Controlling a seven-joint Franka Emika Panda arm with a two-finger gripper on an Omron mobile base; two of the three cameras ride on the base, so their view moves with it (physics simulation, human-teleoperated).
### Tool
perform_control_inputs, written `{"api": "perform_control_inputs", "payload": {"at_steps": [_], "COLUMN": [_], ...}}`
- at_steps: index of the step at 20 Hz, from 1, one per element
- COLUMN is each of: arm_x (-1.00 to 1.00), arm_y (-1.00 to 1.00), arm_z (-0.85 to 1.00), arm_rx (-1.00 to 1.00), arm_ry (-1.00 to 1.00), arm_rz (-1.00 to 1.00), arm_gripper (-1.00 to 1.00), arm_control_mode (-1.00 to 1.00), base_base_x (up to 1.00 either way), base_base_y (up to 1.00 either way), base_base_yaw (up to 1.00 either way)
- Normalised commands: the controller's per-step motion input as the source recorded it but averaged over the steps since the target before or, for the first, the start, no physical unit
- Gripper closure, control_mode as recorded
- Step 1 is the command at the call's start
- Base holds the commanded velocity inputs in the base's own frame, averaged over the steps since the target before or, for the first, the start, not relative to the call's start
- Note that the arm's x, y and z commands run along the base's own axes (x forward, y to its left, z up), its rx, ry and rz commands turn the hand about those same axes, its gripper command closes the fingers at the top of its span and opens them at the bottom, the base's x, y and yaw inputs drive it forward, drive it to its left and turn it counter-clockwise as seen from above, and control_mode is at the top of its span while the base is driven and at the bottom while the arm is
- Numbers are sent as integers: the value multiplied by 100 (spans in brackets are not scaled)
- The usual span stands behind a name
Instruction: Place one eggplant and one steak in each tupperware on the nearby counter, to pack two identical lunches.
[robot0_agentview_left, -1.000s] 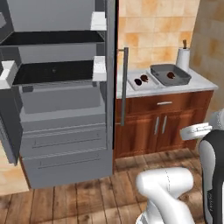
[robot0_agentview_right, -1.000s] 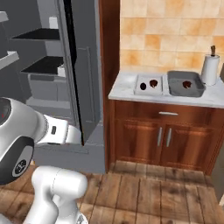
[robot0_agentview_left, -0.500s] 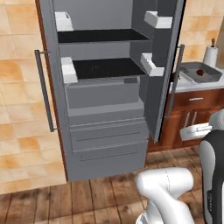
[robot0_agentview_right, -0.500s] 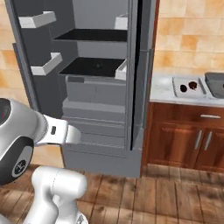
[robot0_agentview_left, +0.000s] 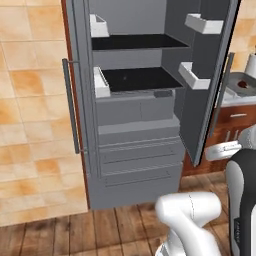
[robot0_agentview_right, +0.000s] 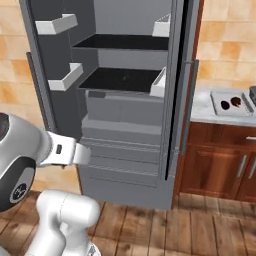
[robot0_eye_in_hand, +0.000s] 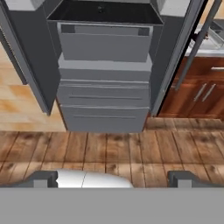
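While facing the open fridge, gripper spread wide, holding nothing, touching nothing.

My arm is glossy white, built of fat rounded links with smooth elbows. One big joint housing is dark grey-black with a small round emblem, and a white squarish link juts from it.
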Motion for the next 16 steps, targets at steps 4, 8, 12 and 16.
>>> {"api": "perform_control_inputs", "payload": {"at_steps": [4,8,12,16], "arm_x": [0,0,0,0], "arm_y": [0,0,0,0], "arm_z": [0,0,0,0], "arm_rx": [0,0,0,0], "arm_ry": [0,0,0,0], "arm_rz": [0,0,0,0], "arm_gripper": [-100,-100,-100,-100], "arm_control_mode": [100,100,100,100], "base_base_x": [93,100,90,75], "base_base_y": [-1,0,0,0], "base_base_yaw": [2,3,4,5]}}
